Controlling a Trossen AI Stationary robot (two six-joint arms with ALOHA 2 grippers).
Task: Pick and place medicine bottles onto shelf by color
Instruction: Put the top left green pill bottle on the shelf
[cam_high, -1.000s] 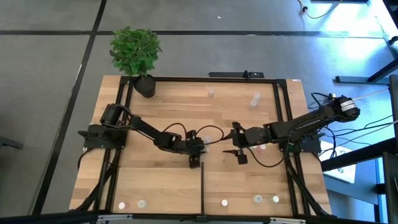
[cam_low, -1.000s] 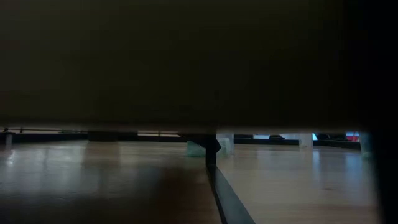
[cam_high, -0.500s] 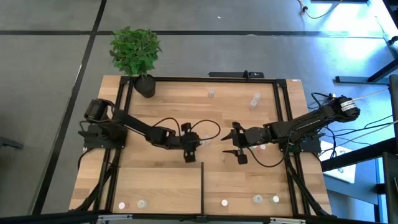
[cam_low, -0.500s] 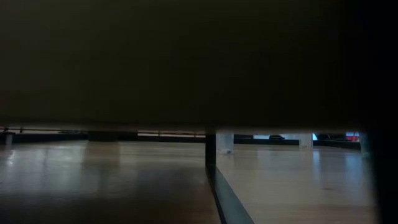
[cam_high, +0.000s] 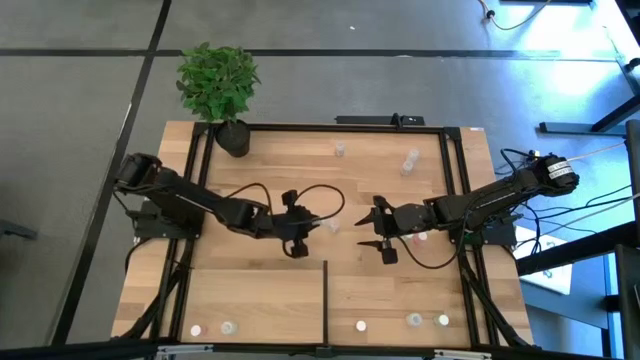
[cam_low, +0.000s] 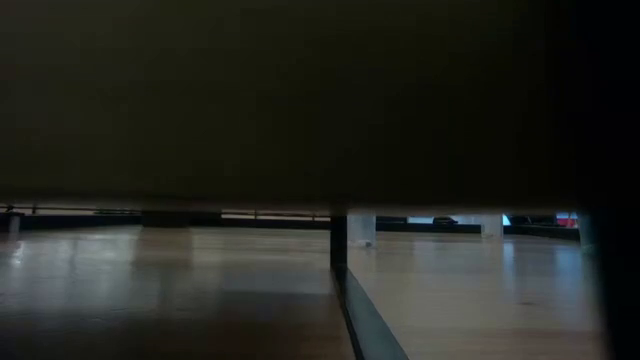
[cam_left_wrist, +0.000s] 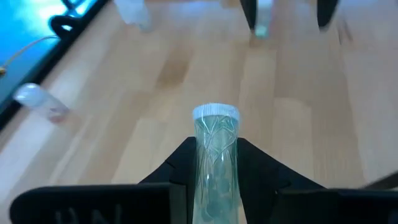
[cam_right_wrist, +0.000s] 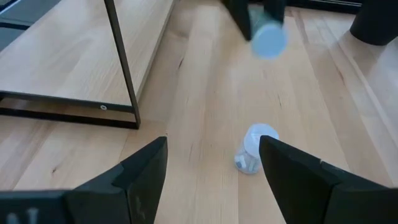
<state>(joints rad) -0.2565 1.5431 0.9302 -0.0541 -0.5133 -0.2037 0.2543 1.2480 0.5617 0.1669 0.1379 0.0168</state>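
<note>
Left gripper (cam_high: 296, 247) clenched on a clear medicine bottle (cam_left_wrist: 215, 163) above mid-table; right gripper (cam_high: 380, 232) released.

From above, eight loose bottles show: five along the shelf's (cam_high: 270, 305) near edge, two (cam_high: 409, 160) at the far side, one by the right gripper. The right wrist view shows this last bottle (cam_right_wrist: 254, 149) standing just beyond its spread fingers (cam_right_wrist: 146, 168). The held bottle is clear, ribbed, white-capped, pills inside. The low view shows boards with bottles standing on them.

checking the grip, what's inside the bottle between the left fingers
The clear bottle in the left gripper shows small pale contents low down, through patterned walls. What they are cannot be told; the fingers cover its lower sides and base.
</note>
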